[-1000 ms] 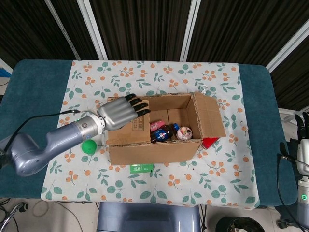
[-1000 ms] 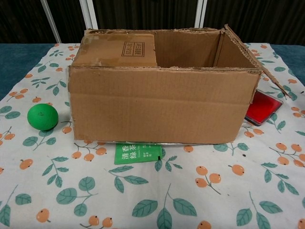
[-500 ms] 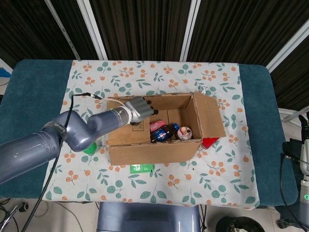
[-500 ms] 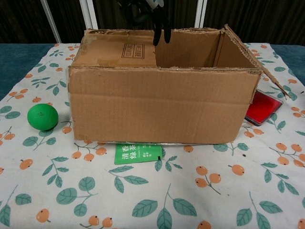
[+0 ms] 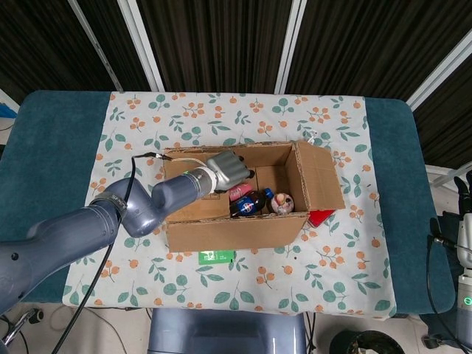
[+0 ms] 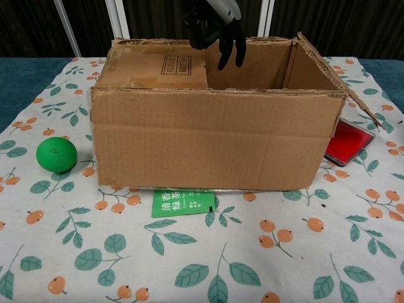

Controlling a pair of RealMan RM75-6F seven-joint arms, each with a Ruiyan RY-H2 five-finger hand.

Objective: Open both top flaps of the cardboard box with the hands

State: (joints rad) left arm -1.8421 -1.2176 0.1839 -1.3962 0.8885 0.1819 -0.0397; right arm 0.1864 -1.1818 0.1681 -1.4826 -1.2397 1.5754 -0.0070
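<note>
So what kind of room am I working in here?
Probably a robot lab or test cell, not a home: a teal-padded table under a fruit-print cloth, dark slatted wall panels behind, loose cables by the arm mounts, and staged props around the brown cardboard box.

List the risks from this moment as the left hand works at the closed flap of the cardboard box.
1. The left hand reaches over the free edge of the closed left flap, fingers pointing down into the brown cardboard box; they may slip off the edge instead of hooking it.
2. Bottles lie just below; the fingers might knock them.
3. Lifting the flap could drag the box toward the green ball.
</note>
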